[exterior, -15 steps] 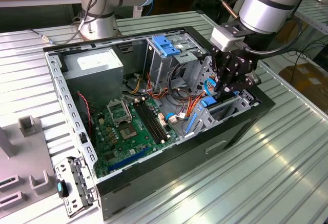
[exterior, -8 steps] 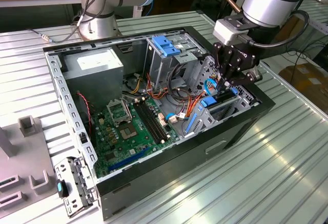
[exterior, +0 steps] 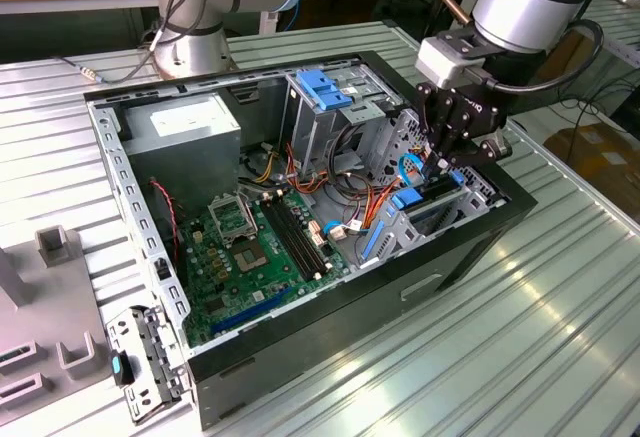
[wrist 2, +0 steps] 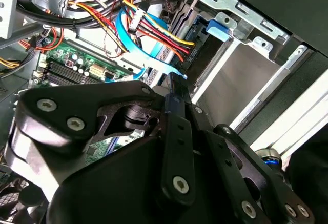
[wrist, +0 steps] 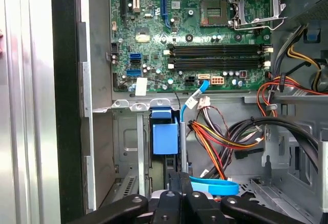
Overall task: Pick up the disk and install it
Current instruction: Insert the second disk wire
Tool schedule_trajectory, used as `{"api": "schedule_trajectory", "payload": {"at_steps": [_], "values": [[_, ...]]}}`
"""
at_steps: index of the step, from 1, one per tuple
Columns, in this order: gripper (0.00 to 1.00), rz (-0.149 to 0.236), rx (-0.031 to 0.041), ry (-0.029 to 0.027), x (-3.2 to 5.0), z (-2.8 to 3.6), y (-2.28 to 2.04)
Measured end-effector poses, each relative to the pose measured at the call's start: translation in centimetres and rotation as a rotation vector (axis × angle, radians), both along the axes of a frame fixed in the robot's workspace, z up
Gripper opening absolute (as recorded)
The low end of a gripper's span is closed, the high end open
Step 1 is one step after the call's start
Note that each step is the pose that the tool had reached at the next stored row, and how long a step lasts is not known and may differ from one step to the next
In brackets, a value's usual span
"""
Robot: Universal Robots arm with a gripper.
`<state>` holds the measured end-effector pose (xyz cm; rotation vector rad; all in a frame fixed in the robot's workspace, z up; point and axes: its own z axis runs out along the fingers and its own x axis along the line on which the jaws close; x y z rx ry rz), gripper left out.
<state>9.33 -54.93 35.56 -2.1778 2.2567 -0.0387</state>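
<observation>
The hand [exterior: 447,160] sits low over the drive bay [exterior: 440,212] at the case [exterior: 350,342] front corner, apparently to seat the disk [exterior: 428,195] edge-on in its slot; its fingers look pinched together on the disk's top edge, though the contact is partly hidden. The disk stands upright in the bay beside the motherboard [exterior: 255,247], showing blue rails [wrist: 165,134] and dark metal.
</observation>
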Motion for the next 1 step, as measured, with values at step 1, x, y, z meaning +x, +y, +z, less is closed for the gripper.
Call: {"api": "schedule_trajectory", "payload": {"at_steps": [1], "values": [[0.11, 0.0, 0.0001, 0.0, 0.0, 0.0, 0.0]]}}
